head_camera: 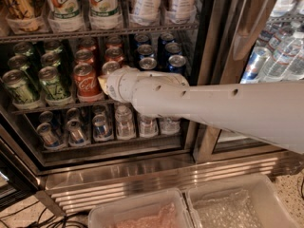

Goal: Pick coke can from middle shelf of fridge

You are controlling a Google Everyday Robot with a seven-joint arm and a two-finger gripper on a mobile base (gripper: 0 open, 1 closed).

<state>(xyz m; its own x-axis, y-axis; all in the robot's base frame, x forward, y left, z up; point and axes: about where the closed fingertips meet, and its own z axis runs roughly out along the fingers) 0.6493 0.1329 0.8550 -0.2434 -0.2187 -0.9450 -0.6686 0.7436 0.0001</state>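
Expect the coke can (87,82), upright at the front edge of the middle shelf (52,105) in the fridge (118,172), next to the green cans (52,82), to handle like a full one: fairly heavy for its size, stiff under a moderate squeeze yet thin-walled, probably slick from the cold. Take hold across the round body about halfway up, below the silver top. Cannot tell the state of the gripper (104,82), spread or clamped, poised at that same front edge just beside the can, toward the blue cans (175,63).
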